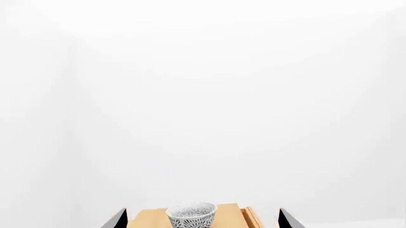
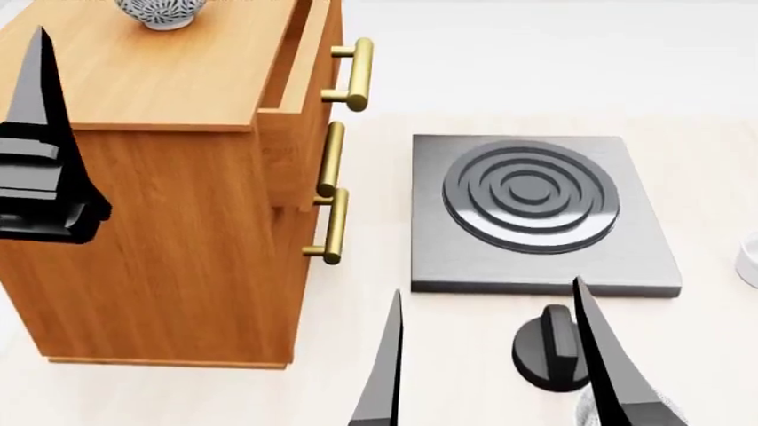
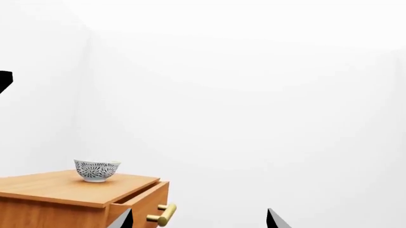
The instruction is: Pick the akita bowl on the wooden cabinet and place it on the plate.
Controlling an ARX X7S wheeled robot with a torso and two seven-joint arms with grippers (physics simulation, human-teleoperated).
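Observation:
The akita bowl (image 2: 162, 12), white with a dark pattern, stands upright on top of the wooden cabinet (image 2: 154, 177). In the left wrist view the bowl (image 1: 190, 216) lies ahead, in line with the gap of my left gripper (image 1: 201, 223), which is open and holds nothing. From the head view my left gripper (image 2: 45, 106) hovers at the cabinet's near left side, short of the bowl. My right gripper (image 2: 492, 373) is open and empty, low in front of the stove. It sees the bowl (image 3: 97, 170) from the side. The plate is out of view.
The cabinet's top drawer (image 2: 302, 53) is pulled out a little, with brass handles (image 2: 335, 160) sticking out toward a dark stove burner (image 2: 533, 209) and its knob (image 2: 551, 346). A white rim (image 2: 748, 259) peeks in at the right edge. A speckled object (image 2: 587, 410) is partly hidden behind my right finger.

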